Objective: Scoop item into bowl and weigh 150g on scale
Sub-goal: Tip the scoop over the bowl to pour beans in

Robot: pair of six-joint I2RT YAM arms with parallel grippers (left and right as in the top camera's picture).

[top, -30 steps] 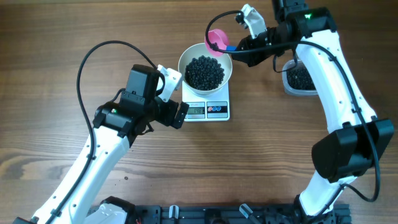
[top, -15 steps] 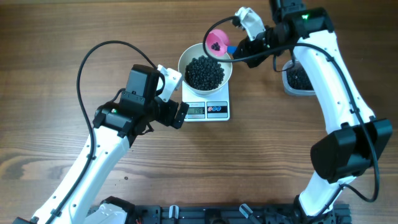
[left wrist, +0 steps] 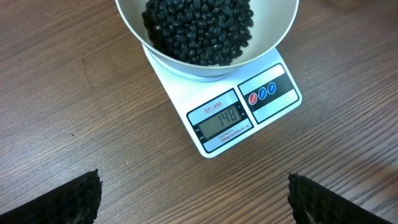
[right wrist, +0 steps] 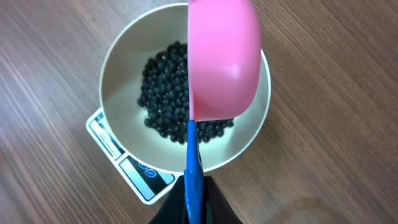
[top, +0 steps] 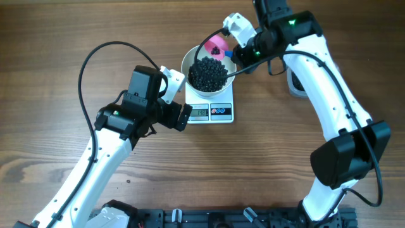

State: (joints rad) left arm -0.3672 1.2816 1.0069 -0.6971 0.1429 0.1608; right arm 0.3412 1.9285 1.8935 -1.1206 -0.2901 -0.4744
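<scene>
The wooden counter (top: 63, 38) is carrying everything. The white scale (left wrist: 239, 118) is sitting near its middle, with the display reading 148. The left claw (left wrist: 196, 202) is hovering just left of the scale, spread wide and holding nothing. The white bowl (left wrist: 277, 34) is resting on the scale. The right claw (right wrist: 198, 202) is clamping the blue handle (right wrist: 193, 162) of a pink scoop (right wrist: 224, 62), which is tilting over the bowl's rim. Glossy black beads (left wrist: 199, 28) are lying heaped in the bowl, with a few sitting in the scoop.
</scene>
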